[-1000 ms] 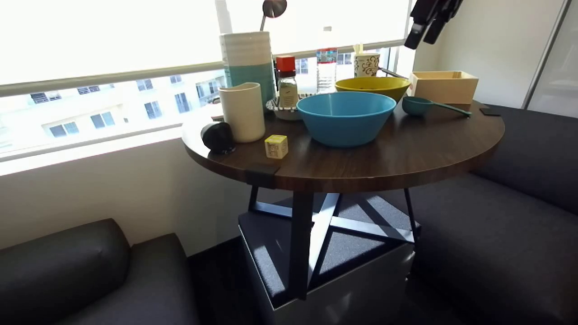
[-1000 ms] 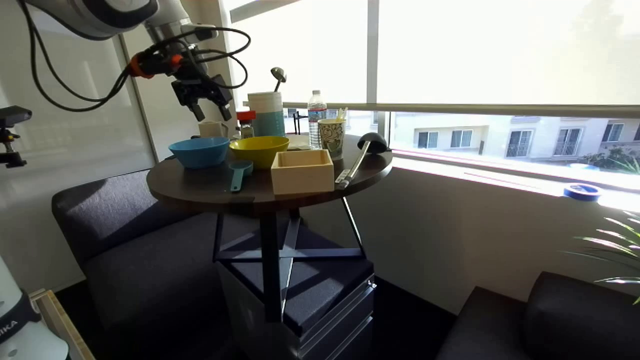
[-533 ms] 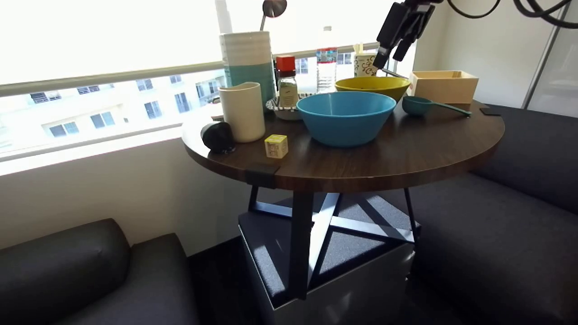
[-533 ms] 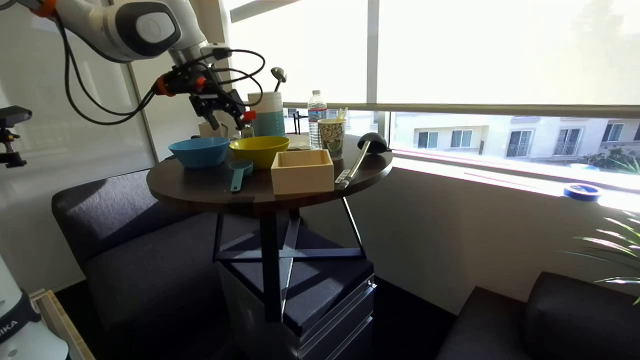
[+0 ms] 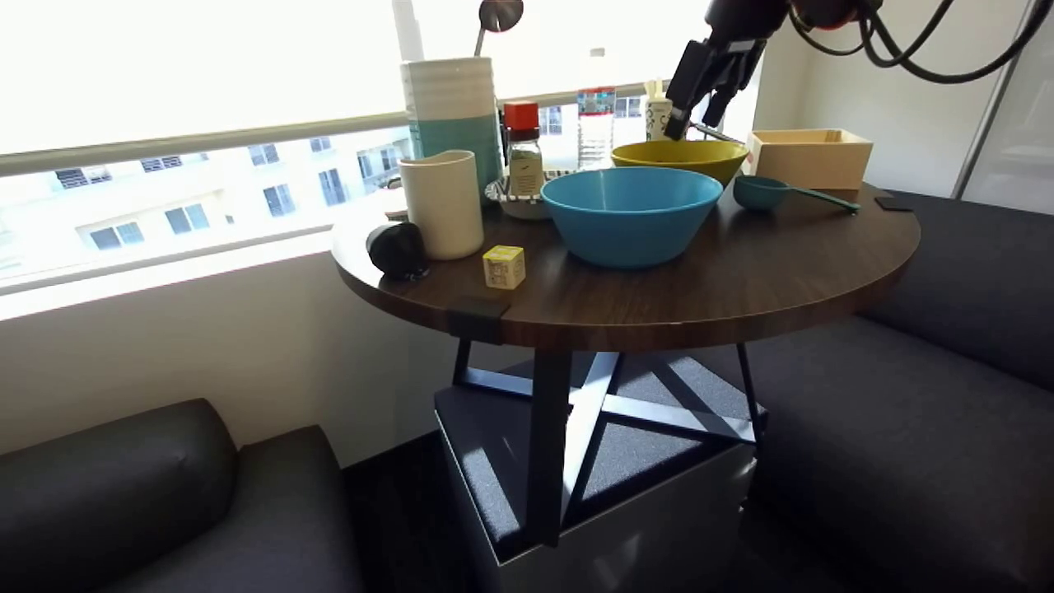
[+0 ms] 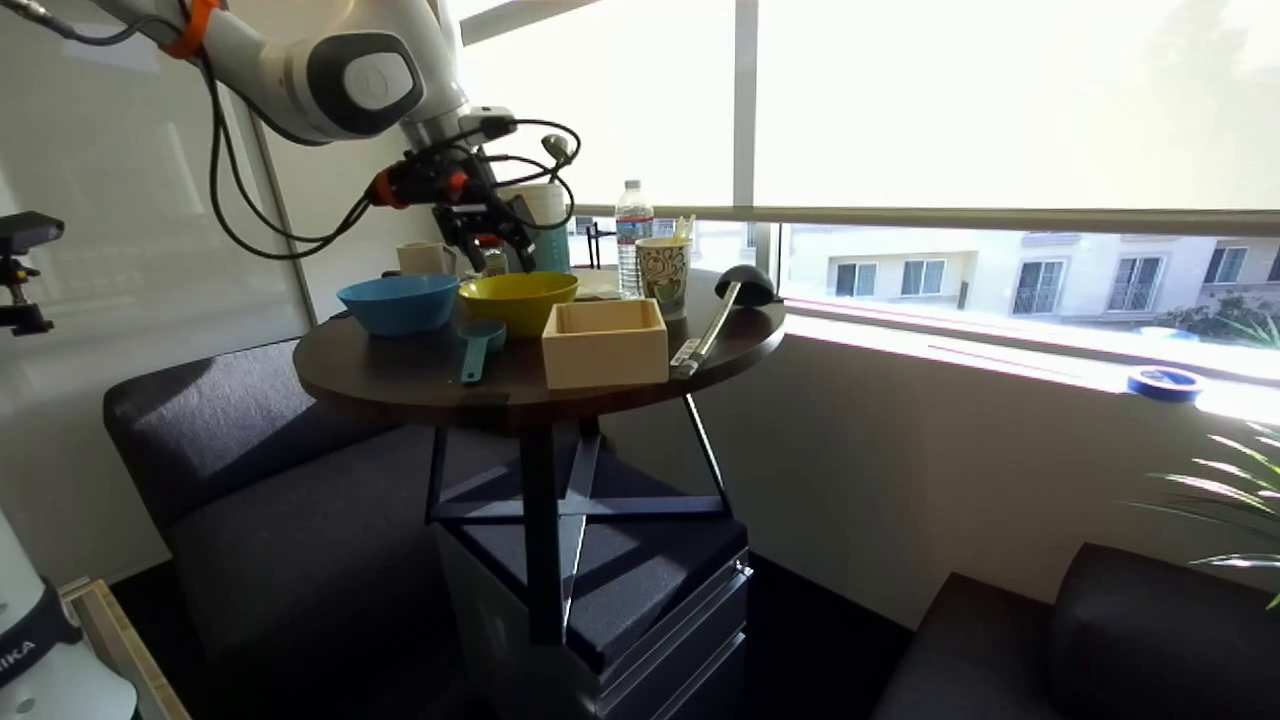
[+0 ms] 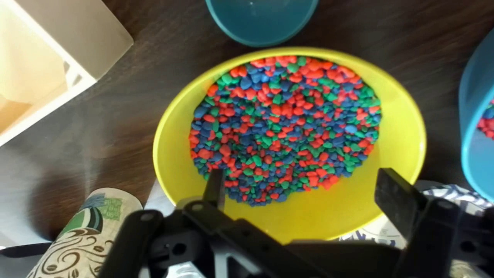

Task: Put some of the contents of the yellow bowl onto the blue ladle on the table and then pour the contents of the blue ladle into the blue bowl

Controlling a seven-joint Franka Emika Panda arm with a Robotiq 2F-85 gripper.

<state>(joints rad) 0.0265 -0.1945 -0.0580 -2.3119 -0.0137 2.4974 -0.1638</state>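
Observation:
The yellow bowl (image 7: 332,212) fills the middle of the wrist view and holds small red, green and blue pebbles (image 7: 285,127). It also shows in both exterior views (image 5: 671,154) (image 6: 520,312). The blue ladle (image 7: 264,23) lies beside the yellow bowl on the table (image 5: 766,280); its handle shows in both exterior views (image 5: 762,194) (image 6: 479,345). The blue bowl (image 5: 630,226) stands close by the yellow bowl; in the wrist view (image 7: 476,85) some pebbles show inside it. My gripper (image 7: 299,181) is open and empty, just above the yellow bowl (image 6: 502,260).
A wooden box (image 6: 605,355) and a patterned paper cup (image 6: 662,270) stand near the yellow bowl. A water bottle (image 5: 595,123), red-capped jar (image 5: 524,169), tall canister (image 5: 453,107), cream cup (image 5: 445,206) and letter block (image 5: 504,268) are also on the table. A dark ladle (image 6: 745,288) lies behind the box.
My gripper has come down and across from beyond the blue bowl's side to just above the yellow bowl, staying open. The bowls and the ladle have not moved.

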